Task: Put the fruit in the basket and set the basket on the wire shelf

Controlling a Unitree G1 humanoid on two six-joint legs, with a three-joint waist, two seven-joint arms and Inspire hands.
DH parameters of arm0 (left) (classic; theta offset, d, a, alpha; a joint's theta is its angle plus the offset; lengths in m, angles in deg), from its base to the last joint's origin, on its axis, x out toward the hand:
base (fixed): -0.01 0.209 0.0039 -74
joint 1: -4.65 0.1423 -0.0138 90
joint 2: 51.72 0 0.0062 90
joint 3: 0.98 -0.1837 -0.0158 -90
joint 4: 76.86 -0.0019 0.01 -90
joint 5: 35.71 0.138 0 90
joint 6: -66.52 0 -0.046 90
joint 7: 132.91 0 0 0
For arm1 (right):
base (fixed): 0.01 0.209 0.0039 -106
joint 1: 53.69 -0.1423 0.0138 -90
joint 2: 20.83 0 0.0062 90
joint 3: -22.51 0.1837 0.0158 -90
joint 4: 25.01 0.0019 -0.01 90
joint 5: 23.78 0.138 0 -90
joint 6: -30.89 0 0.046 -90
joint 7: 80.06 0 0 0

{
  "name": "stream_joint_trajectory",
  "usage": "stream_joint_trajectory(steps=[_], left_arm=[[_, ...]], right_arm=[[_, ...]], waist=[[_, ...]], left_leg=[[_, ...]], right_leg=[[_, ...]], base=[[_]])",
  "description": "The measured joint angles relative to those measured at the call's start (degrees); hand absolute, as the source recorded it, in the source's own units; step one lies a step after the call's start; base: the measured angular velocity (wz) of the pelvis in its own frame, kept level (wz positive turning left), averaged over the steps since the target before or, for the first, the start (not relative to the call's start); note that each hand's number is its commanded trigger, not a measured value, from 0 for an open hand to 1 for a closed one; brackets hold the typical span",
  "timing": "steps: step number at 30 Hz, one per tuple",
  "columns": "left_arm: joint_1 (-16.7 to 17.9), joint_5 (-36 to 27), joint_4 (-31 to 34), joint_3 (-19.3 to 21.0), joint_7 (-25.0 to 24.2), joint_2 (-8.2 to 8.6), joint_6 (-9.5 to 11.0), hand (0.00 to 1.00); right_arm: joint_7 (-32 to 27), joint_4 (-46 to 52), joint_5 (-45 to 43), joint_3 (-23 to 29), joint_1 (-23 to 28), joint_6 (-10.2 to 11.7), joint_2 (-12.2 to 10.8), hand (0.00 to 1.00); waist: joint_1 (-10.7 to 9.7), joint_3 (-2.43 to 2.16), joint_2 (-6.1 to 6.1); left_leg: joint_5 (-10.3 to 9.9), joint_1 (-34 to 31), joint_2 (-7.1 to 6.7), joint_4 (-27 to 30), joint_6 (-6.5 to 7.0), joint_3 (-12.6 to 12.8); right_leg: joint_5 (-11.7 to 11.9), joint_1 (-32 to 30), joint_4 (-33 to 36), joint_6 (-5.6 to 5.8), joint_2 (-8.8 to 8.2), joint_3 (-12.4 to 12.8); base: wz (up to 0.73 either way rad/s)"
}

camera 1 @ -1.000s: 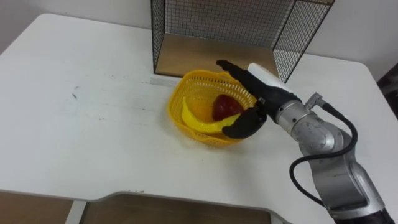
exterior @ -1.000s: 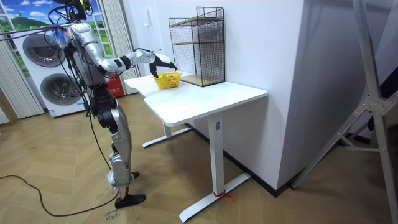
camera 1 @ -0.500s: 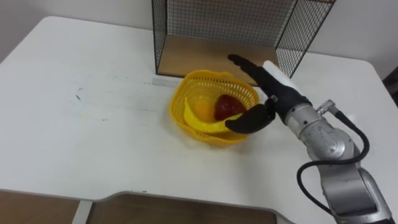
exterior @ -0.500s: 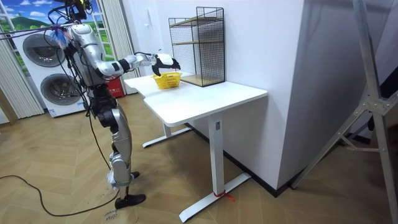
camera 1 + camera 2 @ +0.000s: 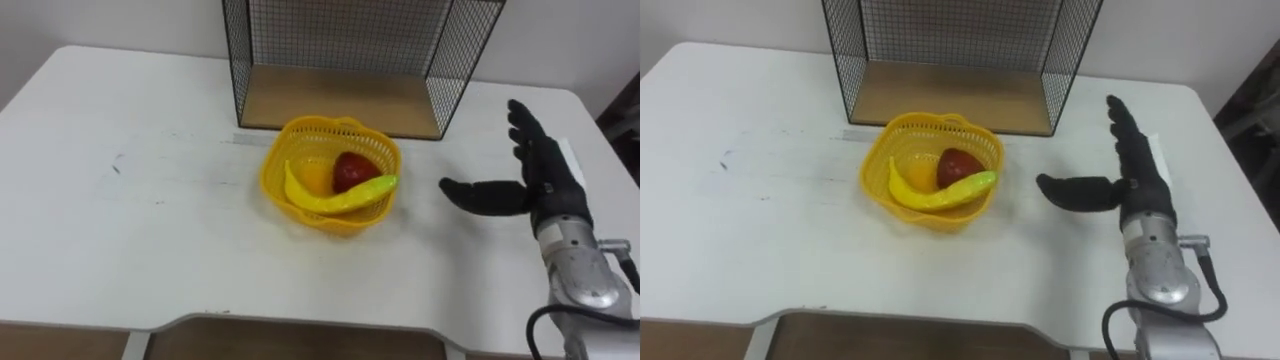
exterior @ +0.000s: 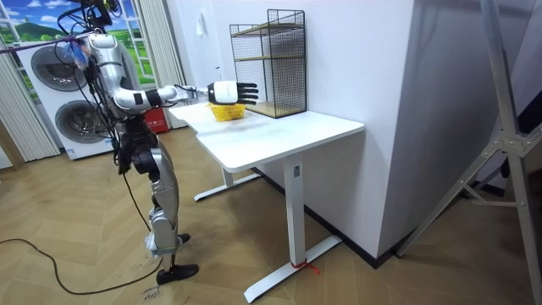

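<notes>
Yellow plastic mesh forms the basket (image 5: pixel 340 221), which stands on the white table (image 5: pixel 130 240) near the middle of its far edge. It sits just in front of the open side of the wire shelf (image 5: pixel 340 100), not on it. Three fruits lie inside. A banana (image 5: pixel 335 198) stretches across the front from the left wall to the right rim. A red apple (image 5: pixel 350 170) lies behind it on the right and an orange (image 5: pixel 315 178) behind it on the left. The shelf is black wire with a wooden base and stands at the table's far edge.

The right hand (image 5: pixel 545 185) hovers over the table toward its right edge, to the right of the basket and apart from it. Its fingers are straight and point toward the far edge, the thumb (image 5: pixel 480 195) sticks out sideways toward the basket, and it holds nothing.

A few small dark marks (image 5: pixel 117 165) show on the table toward its left edge.

In the room view the robot stands upright on the wood floor (image 6: pixel 85 254) at the table's long front side, on the room view's left. Its right arm is held out level over the table, with the hand clear of the basket. Two washing machines (image 6: pixel 58 78) stand behind the robot.
</notes>
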Motion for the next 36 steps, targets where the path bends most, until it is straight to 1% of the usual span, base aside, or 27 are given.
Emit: stream_joint_trajectory(steps=[1,2,3,4,6,7,8,9,10,11,12,13,14,15,16,17,18,19,20,21,23,24,25,26,28,33,36], left_arm=[[0.2,-3.9,0.4,3.1,1.6,-0.03,0.0,0.0],[0.5,-5.9,0.9,4.0,2.4,-0.03,0.0,0.0],[1.1,-9.5,2.4,5.5,4.1,-0.08,0.0,0.0],[1.2,-12.3,4.0,7.6,5.7,-0.25,0.0,0.0],[1.3,-14.9,7.1,10.4,8.3,-0.57,0.2,0.0],[1.3,-15.5,9.4,11.3,10.3,-1.02,0.4,0.0],[1.3,-15.7,10.5,11.6,11.4,-1.26,0.7,0.0],[1.4,-15.7,13.8,12.6,13.7,-1.55,0.9,0.0],[1.4,-15.7,17.3,13.2,16.1,-1.99,1.2,0.0],[1.4,-15.7,18.9,13.2,17.1,-2.32,1.4,0.0],[1.1,-15.5,22.4,14.3,19.2,-2.77,1.8,0.0],[0.7,-15.1,27.5,16.1,22.0,-2.77,2.0,0.0],[0.5,-14.3,30.0,16.8,23.4,-2.78,2.4,0.0],[0.1,-13.7,34.9,18.1,26.2,-2.9,3.2,0.0],[-0.2,-11.6,40.7,18.8,28.8,-3.07,3.5,0.0],[-0.6,-10.5,44.0,19.1,29.8,-3.09,3.5,0.0],[-0.9,-8.4,49.4,19.9,31.5,-3.63,4.1,0.0],[-2.0,-6.4,53.5,20.0,33.3,-4.98,4.5,0.0],[-2.2,-4.9,55.8,20.0,33.9,-5.52,4.5,0.0],[-2.2,-1.3,61.2,20.0,35.0,-6.12,4.6,0.0],[-2.1,3.8,68.5,20.0,36.0,-6.82,4.7,0.0],[-2.5,6.1,71.7,20.3,36.2,-7.15,4.7,0.0],[-2.9,7.1,72.9,20.5,36.2,-7.28,4.7,0.0],[-3.2,8.4,74.9,21.0,36.2,-7.37,4.7,0.0],[-3.2,10.7,78.3,20.7,36.1,-7.36,4.7,0.0],[-3.5,14.6,83.0,19.2,33.8,-7.13,5.3,0.0],[-3.7,14.1,83.0,16.1,30.9,-7.0,5.6,0.0]], right_arm=[[-1.5,0.0,0.7,0.9,0.5,0.0,0.0,0.0],[-2.5,0.0,0.9,1.2,0.6,0.0,0.0,0.0],[-4.2,0.0,1.0,1.5,0.7,0.0,0.1,0.0],[-5.5,0.0,0.9,1.9,0.9,0.0,0.1,0.0],[-7.0,0.0,1.1,2.5,1.1,0.0,0.1,0.0],[-7.8,0.0,1.5,3.3,1.1,0.1,0.1,0.0],[-8.4,0.0,1.7,3.6,1.2,0.1,0.1,0.0],[-9.6,0.1,1.8,3.8,1.6,0.1,0.1,0.0],[-10.8,0.3,1.9,3.8,2.3,0.1,0.2,0.0],[-11.2,0.3,1.9,3.7,2.6,0.2,0.2,0.0],[-12.1,0.3,1.8,3.8,3.7,0.2,0.2,0.0],[-13.1,0.3,1.2,3.8,4.8,0.2,0.2,0.0],[-13.6,0.3,0.8,3.8,5.3,0.2,0.2,0.0],[-14.3,0.3,0.5,3.9,5.6,0.2,0.3,0.0],[-15.0,0.7,0.4,4.1,5.9,0.3,0.4,0.0],[-15.4,0.9,0.4,4.3,6.2,0.6,0.4,0.0],[-16.0,0.9,0.4,4.7,6.6,1.4,0.4,0.0],[-16.3,0.9,0.3,5.4,6.8,2.1,0.4,0.0],[-16.5,0.9,0.0,5.7,6.8,2.1,0.5,0.0],[-16.5,0.9,-0.9,5.9,7.0,2.1,1.0,0.0],[-16.7,0.9,-1.0,6.4,7.0,2.1,1.4,0.0],[-17.0,0.9,-1.3,6.8,7.0,2.1,1.4,0.0],[-17.1,0.9,-1.7,7.0,7.0,2.2,1.4,0.0],[-17.2,0.9,-1.9,7.3,7.0,2.5,1.4,0.0],[-17.5,0.9,-1.9,7.6,7.0,2.8,1.4,0.0],[-16.7,0.9,-1.7,7.5,6.8,3.3,1.4,0.0],[-15.5,0.9,-1.6,6.8,6.5,3.7,1.4,0.0]], waist=[[0.0,0.01,0.57],[0.1,0.03,0.87],[-0.1,0.08,1.53],[-0.2,0.11,2.02],[-0.2,-0.05,2.43],[-0.3,-0.06,2.86],[-0.5,-0.04,2.91],[-1.0,-0.08,3.16],[-0.7,-0.08,3.13],[-0.5,-0.08,3.21],[0.3,-0.2,3.32],[0.7,-0.14,3.37],[1.0,-0.18,3.3],[1.4,-0.13,3.45],[2.0,-0.22,3.52],[2.3,-0.24,3.49],[2.9,-0.28,3.47],[3.5,-0.32,3.58],[3.6,-0.34,3.57],[3.9,-0.35,3.56],[3.9,-0.35,3.78],[4.0,-0.35,4.33],[4.0,-0.44,4.32],[3.9,-0.29,5.05],[3.5,-0.23,6.04],[2.5,-0.13,6.58],[2.0,0.11,6.22]], left_leg=[[0.0,0.1,-0.05,0.0,0.0,-0.1],[0.0,0.2,-0.08,0.0,0.01,-0.1],[0.0,0.2,-0.1,0.0,0.02,-0.2],[0.1,0.2,-0.12,0.0,0.01,-0.3],[0.2,0.3,-0.15,0.0,-0.02,-0.6],[0.3,0.3,-0.23,0.0,-0.03,-1.0],[0.4,0.3,-0.3,0.0,-0.03,-1.3],[0.5,0.4,-0.51,-0.1,-0.02,-1.9],[0.6,0.4,-0.67,-0.2,0.0,-1.9],[0.6,0.4,-0.67,-0.2,0.0,-1.9],[0.6,0.4,-0.7,-0.2,0.0,-1.8],[0.7,0.3,-0.79,-0.2,0.04,-1.9],[0.7,0.2,-0.83,-0.2,0.07,-1.9],[0.7,0.1,-0.91,-0.2,0.11,-1.7],[0.7,0.0,-0.99,-0.2,0.14,-1.7],[0.7,0.0,-1.02,-0.2,0.15,-1.8],[0.7,0.0,-1.07,-0.2,0.16,-1.8],[0.7,0.0,-1.1,-0.2,0.17,-1.9],[0.7,-0.1,-1.11,-0.2,0.18,-1.9],[0.7,-0.2,-1.12,-0.3,0.19,-2.0],[0.7,-0.1,-1.12,-0.3,0.21,-2.0],[0.7,0.1,-1.14,-0.3,0.22,-2.1],[0.7,0.3,-1.14,-0.4,0.23,-2.1],[0.7,0.9,-1.12,-0.6,0.24,-2.1],[0.7,1.1,-1.08,-0.9,0.24,-2.2],[0.7,0.9,-1.11,-0.8,0.23,-2.5],[0.8,1.0,-1.15,-0.4,0.27,-2.5]], right_leg=[[0.0,0.1,0.0,0.0,-0.04,-0.1],[0.0,0.2,0.0,0.0,-0.06,-0.1],[0.0,0.3,0.0,0.0,-0.07,-0.2],[0.0,0.4,-0.1,0.0,-0.09,-0.3],[0.0,0.7,-0.1,0.02,-0.11,-0.6],[0.0,0.9,-0.1,0.02,-0.17,-1.0],[-0.1,1.0,-0.1,0.06,-0.25,-1.3],[-0.2,1.2,-0.1,0.11,-0.4,-1.7],[-0.6,1.2,-0.1,0.02,-0.54,-1.6],[-0.6,1.2,-0.1,0.01,-0.55,-1.6],[-0.6,1.2,-0.1,0.02,-0.56,-1.5],[-0.6,1.1,-0.1,0.06,-0.65,-1.5],[-0.7,1.0,-0.1,0.07,-0.69,-1.5],[-0.7,0.8,-0.1,0.07,-0.78,-1.4],[-0.6,0.6,0.0,0.08,-0.8,-1.1],[-0.6,0.6,0.0,0.1,-0.8,-1.1],[-0.6,0.7,0.0,0.12,-0.81,-1.0],[-0.6,0.7,0.0,0.13,-0.82,-1.1],[-0.6,0.6,0.0,0.13,-0.84,-1.2],[-0.6,0.5,0.0,0.13,-0.85,-1.3],[-0.6,0.5,0.0,0.14,-0.84,-1.3],[-0.6,0.8,-0.1,0.16,-0.84,-1.4],[-0.6,1.0,-0.1,0.17,-0.85,-1.4],[-0.6,1.3,-0.1,0.17,-0.85,-1.4],[-0.6,1.4,-0.1,0.19,-0.83,-1.6],[-0.7,1.1,-0.1,0.21,-0.81,-1.7],[-0.7,1.2,-0.1,0.21,-0.84,-1.6]], base=[[0.0],[0.0],[0.04],[0.06],[0.11],[0.15],[0.23],[0.19],[0.12],[0.0],[0.0],[0.0],[0.0],[-0.06],[-0.06],[0.0],[0.0],[0.04],[0.0],[0.0],[0.0],[0.0],[0.0],[0.0],[0.0],[0.0],[0.0]])
